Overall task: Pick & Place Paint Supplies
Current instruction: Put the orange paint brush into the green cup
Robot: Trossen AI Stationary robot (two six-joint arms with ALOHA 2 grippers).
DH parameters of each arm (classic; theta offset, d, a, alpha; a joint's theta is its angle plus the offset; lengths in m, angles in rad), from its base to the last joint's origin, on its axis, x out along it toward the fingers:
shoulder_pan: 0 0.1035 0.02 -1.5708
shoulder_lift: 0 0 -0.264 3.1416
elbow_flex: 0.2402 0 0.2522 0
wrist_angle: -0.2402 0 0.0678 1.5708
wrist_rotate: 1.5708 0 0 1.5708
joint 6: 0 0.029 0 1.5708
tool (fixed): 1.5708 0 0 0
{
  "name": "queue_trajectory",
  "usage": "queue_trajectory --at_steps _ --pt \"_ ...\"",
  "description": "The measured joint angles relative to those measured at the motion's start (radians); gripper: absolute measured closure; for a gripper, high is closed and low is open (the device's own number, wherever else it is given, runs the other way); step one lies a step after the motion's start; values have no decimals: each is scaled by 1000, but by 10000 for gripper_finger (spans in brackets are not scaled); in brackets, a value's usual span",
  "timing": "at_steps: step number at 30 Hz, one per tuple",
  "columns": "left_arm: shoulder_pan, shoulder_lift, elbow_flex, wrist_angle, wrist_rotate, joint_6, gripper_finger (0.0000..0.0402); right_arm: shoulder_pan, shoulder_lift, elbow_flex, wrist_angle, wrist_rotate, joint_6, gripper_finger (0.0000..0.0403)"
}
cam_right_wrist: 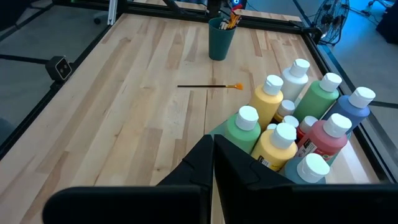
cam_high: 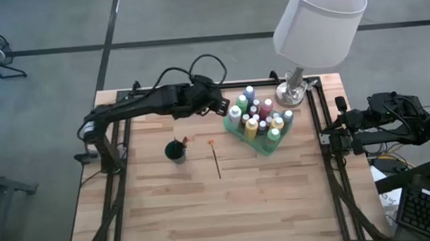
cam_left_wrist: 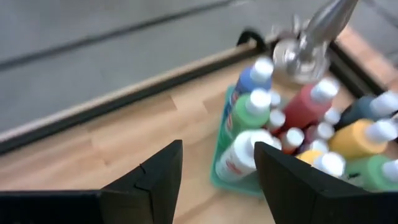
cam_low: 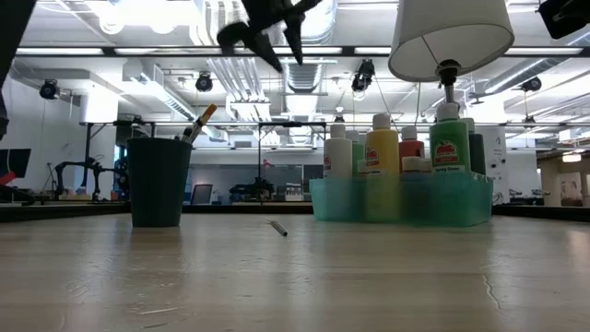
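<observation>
Several paint bottles with white caps stand upright in a translucent green tray at the table's far right. One thin brush lies flat on the wood. Other brush handles stick up out of a dark green cup. My left gripper hangs high above the table just left of the tray, open and empty, slanting down toward the bottles. My right gripper is shut and parked at the table's right edge.
A lamp with a white shade stands on its metal base right behind the tray. A black frame rail runs along the table's edges. Bare wood fills the near half.
</observation>
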Motion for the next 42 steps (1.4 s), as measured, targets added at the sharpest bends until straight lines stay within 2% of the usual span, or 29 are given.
queue_trajectory --at_steps 5,8,17,23,29,36,42 --pt "30 72 -2 -25 148 -18 198 0 0 0 0 0 0 394" --pt "37 109 -2 -52 202 -34 198 0 0 0 0 0 0 394" --pt "39 197 -2 -107 247 -52 198 0 0 0 0 0 0 394" --pt "58 248 -2 -153 359 -34 198 0 0 0 0 0 0 394" --pt "60 284 -3 -239 374 -27 198 0 0 0 0 0 0 394" --pt "65 284 -73 -230 403 -26 198 0 0 0 0 0 0 394" --pt "65 283 -174 -139 487 -34 198 0 0 0 0 0 0 394"
